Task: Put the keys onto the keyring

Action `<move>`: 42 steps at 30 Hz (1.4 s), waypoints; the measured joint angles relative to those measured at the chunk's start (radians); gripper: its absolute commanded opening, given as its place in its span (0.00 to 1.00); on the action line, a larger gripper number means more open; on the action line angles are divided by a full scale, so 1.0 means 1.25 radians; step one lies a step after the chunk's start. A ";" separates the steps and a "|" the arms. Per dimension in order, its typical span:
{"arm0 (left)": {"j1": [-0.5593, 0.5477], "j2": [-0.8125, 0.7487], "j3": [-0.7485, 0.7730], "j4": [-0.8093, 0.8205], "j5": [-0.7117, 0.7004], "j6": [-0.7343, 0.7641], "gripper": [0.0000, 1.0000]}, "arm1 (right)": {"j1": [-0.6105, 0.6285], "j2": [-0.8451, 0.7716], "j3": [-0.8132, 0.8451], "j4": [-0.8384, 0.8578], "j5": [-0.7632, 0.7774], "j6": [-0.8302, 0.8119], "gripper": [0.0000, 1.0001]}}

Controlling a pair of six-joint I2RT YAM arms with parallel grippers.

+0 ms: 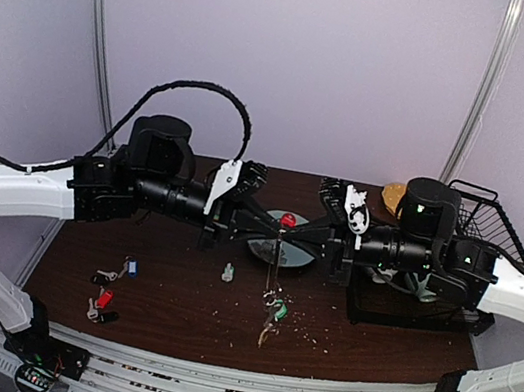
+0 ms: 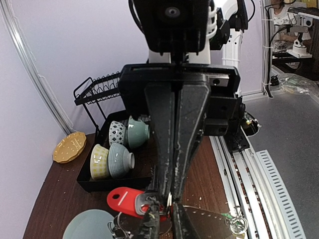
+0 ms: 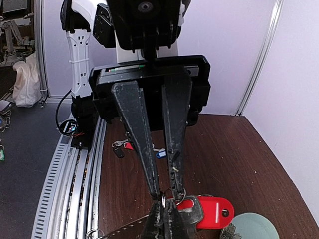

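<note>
Left claw pinches narrow on the red-tagged key; right claw is shut, apparently on the thin keyring dangling between them, other keys low on it, plate behind. Light, stiff, slippery metal, likely to swing: grip the flat key head

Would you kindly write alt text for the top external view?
The left gripper and right gripper meet tip to tip above the table at a red-tagged key; the keyring hangs below with more keys. Loose keys lie left.
</note>
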 measured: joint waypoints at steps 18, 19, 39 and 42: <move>-0.001 0.014 0.012 -0.005 -0.045 0.010 0.00 | -0.003 0.002 0.000 -0.001 0.029 0.004 0.00; -0.002 0.014 0.012 -0.005 -0.049 0.010 0.00 | -0.003 0.002 0.000 -0.001 0.030 0.004 0.00; -0.009 -0.006 -0.021 -0.005 -0.154 0.008 0.00 | -0.019 0.052 -0.012 0.060 0.044 0.018 0.04; -0.008 -0.006 -0.021 -0.016 -0.167 0.009 0.00 | -0.020 0.070 -0.007 0.065 0.045 0.016 0.08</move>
